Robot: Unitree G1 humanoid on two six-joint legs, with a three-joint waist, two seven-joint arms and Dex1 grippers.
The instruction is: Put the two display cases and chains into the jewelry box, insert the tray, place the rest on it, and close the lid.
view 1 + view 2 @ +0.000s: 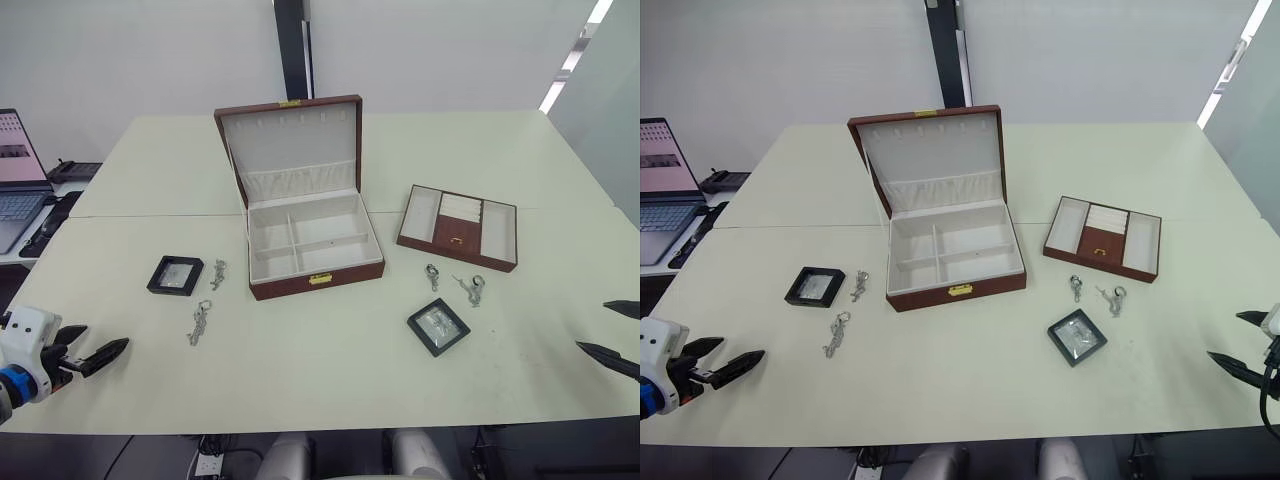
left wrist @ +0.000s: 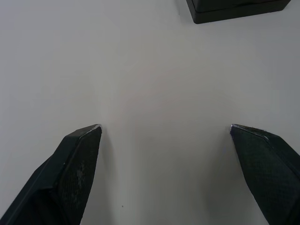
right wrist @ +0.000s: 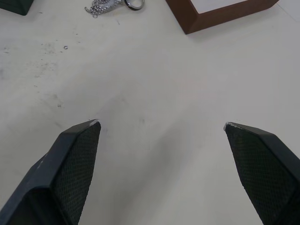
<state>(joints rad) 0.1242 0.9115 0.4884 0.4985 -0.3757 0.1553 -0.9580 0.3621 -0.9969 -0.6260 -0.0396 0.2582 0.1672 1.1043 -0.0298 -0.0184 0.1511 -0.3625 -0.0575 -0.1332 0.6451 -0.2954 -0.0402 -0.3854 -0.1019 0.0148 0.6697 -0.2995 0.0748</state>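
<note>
Jewelry box (image 1: 310,250) sits mid-table w/ lid (image 1: 290,140) propped open and leaning back, interior dividers bare, brass clasp at front wall facing the robot. Tray (image 1: 458,227) lies to the box's right, apart from it, angled, nearer the table's right side. Left cluster: black display case (image 1: 175,275) front-left of box, one chain (image 1: 217,273) just beside its right edge, second chain (image 1: 199,322) nearer the robot, slightly apart. Right cluster: second display case (image 1: 438,328) turned diamond-wise, front-right of box; two small chain pieces above it, one (image 1: 432,276) nearer the box, other (image 1: 473,289) just right of it, both just in front of tray's front edge. Left gripper (image 1: 92,352) rests near table's front-left corner, fingers spread wide, nothing between them; in left wrist view its fingertips (image 2: 84,140) frame bare tabletop, w/ the case's corner (image 2: 239,9) ahead. Right gripper (image 1: 612,334) at right edge of table, jaws also wide apart and empty; right wrist view shows a chain (image 3: 110,5) and tray corner (image 3: 220,16) ahead. White table (image 1: 330,370) has a broad open strip along front edge between the two grippers; seam runs across behind the box. Laptop (image 1: 15,180) on a side desk at far left.
</note>
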